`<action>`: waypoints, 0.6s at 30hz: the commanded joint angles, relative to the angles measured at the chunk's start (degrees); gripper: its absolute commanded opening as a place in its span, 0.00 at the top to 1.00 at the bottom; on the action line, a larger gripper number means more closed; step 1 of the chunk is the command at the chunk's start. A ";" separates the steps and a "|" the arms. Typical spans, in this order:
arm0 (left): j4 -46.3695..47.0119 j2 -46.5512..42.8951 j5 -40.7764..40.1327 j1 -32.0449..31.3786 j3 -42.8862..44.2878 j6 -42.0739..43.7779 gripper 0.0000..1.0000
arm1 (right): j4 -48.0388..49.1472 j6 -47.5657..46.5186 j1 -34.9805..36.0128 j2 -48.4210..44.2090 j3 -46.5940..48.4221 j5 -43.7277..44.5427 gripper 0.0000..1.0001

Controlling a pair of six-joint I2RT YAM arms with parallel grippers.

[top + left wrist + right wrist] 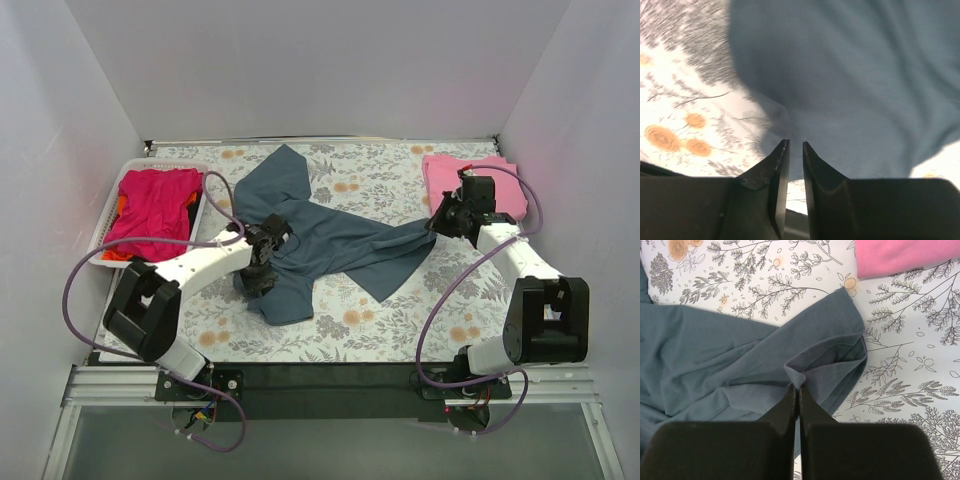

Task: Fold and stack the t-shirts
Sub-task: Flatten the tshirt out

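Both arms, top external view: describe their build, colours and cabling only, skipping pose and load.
The left arm and right arm share one build: white rounded links, black joint housings and black blocky shoulders. A purple cable loops loosely beside each. The left gripper and right gripper have matte black fingers tapering to thin wedge tips. No markings are legible.
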 commanded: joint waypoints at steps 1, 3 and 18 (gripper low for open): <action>-0.93 3.78 -3.17 -2.45 6.15 -0.39 0.79 | 1.24 -0.83 -0.55 -2.32 -0.28 -0.62 0.99; -0.06 8.17 -2.39 -3.68 9.04 0.92 0.73 | 1.33 -0.92 -0.72 -2.23 -0.36 -0.62 0.99; -2.25 0.12 -3.09 -3.17 -0.77 -4.17 0.48 | 1.33 -1.27 -0.72 -3.73 -1.68 -2.73 0.99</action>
